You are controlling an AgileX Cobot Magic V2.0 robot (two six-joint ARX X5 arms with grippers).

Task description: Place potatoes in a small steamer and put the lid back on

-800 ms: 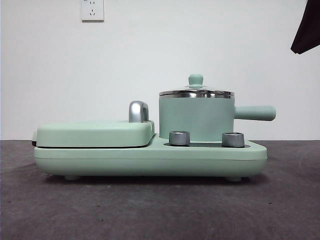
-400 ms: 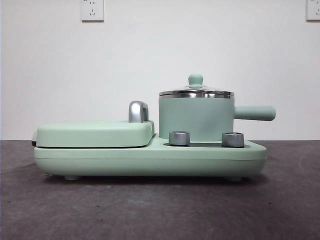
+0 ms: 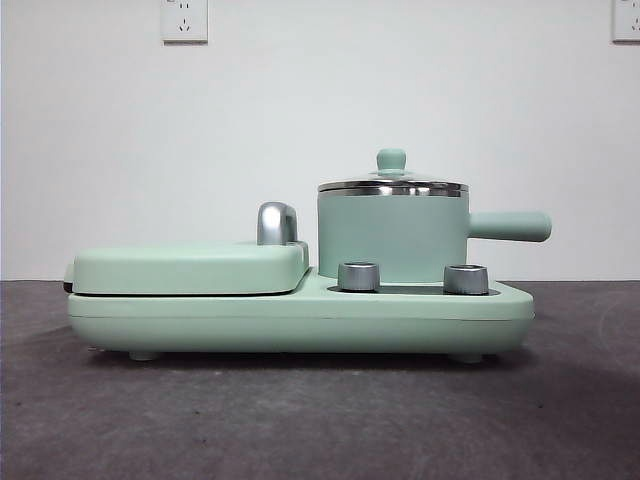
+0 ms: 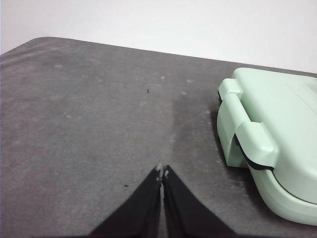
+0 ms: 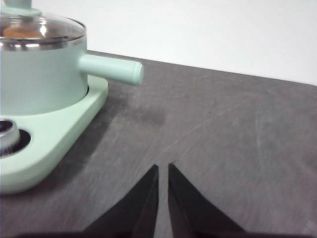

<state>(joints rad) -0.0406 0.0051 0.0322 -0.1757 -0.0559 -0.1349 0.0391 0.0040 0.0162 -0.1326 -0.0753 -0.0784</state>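
Lid [image 3: 392, 184] sits on small steamer [image 3: 390, 238]

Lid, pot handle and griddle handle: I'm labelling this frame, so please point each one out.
Lid [image 3: 392, 186]: front view, on its steel rim atop the pot.
Pot handle [image 3: 510, 226]: front view, mid-length of the straight side handle.
Griddle handle [image 3: 277, 222]: front view, on the chrome arch.
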